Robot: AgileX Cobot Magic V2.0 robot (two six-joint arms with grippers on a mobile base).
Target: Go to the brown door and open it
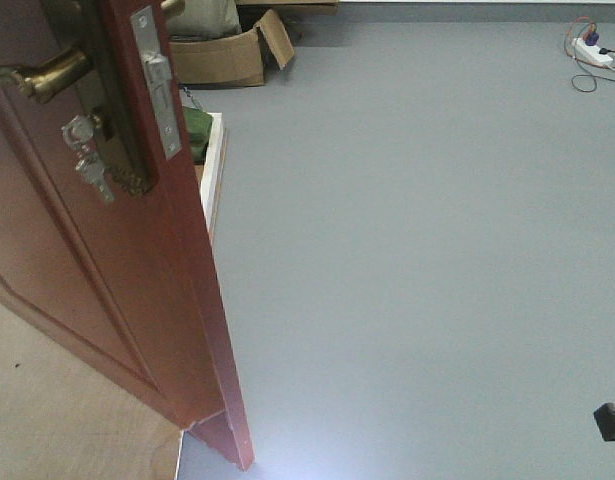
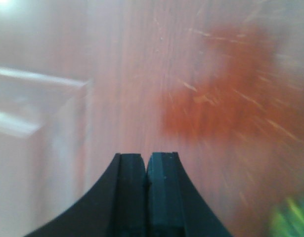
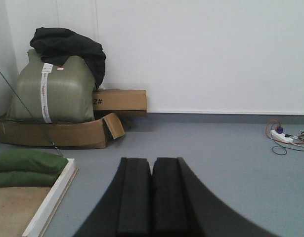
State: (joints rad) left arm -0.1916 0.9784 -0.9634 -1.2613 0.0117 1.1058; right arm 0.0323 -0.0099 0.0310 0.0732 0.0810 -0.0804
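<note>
The brown door [image 1: 97,300] stands ajar at the left of the front view, its free edge toward me with a metal latch plate [image 1: 159,85]. A brass lever handle [image 1: 42,72] and a bunch of keys [image 1: 87,160] in the lock sit on its face. My left gripper [image 2: 146,159] is shut and empty, its tips very close to the blurred reddish door surface [image 2: 216,98]. My right gripper [image 3: 152,163] is shut and empty, pointing over the grey floor [image 3: 231,148] away from the door. A dark bit of the right arm [image 1: 612,422] shows at the front view's lower right.
Grey floor [image 1: 417,250] spreads right of the door. A white-edged board [image 1: 215,165] lies behind the door edge. Cardboard boxes [image 3: 58,131], a green sack [image 3: 50,94], green cushions [image 3: 25,165] and a power strip with cables [image 3: 282,137] line the far wall.
</note>
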